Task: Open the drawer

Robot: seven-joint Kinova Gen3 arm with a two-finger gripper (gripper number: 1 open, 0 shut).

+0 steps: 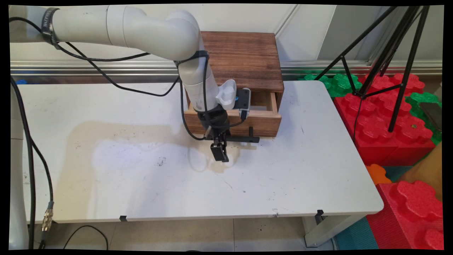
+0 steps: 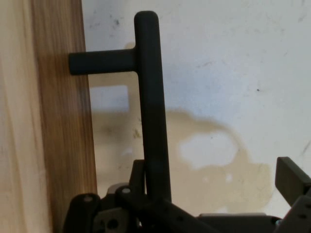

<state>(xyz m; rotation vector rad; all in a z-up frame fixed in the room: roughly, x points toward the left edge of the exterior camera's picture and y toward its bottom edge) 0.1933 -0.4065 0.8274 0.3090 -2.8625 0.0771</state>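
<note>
A brown wooden box point(image 1: 244, 56) stands at the table's back, and its drawer point(image 1: 263, 124) is pulled partly out. A black bar handle point(image 1: 242, 139) sticks out from the drawer front on two posts. My gripper point(image 1: 220, 153) points down at the left end of that handle, just in front of the drawer. In the hand view the handle point(image 2: 151, 97) runs up the picture beside the wooden drawer front point(image 2: 63, 145). My gripper point(image 2: 214, 170) is open. One finger point(image 2: 138, 172) lies right against the bar and the other finger point(image 2: 291, 177) stands far off to the right.
The white table point(image 1: 141, 177) is stained and scuffed in front of the box. A black tripod point(image 1: 385, 63) and red and green foam blocks point(image 1: 389, 117) stand off the table's right edge. Black cables point(image 1: 32, 170) hang along the left side.
</note>
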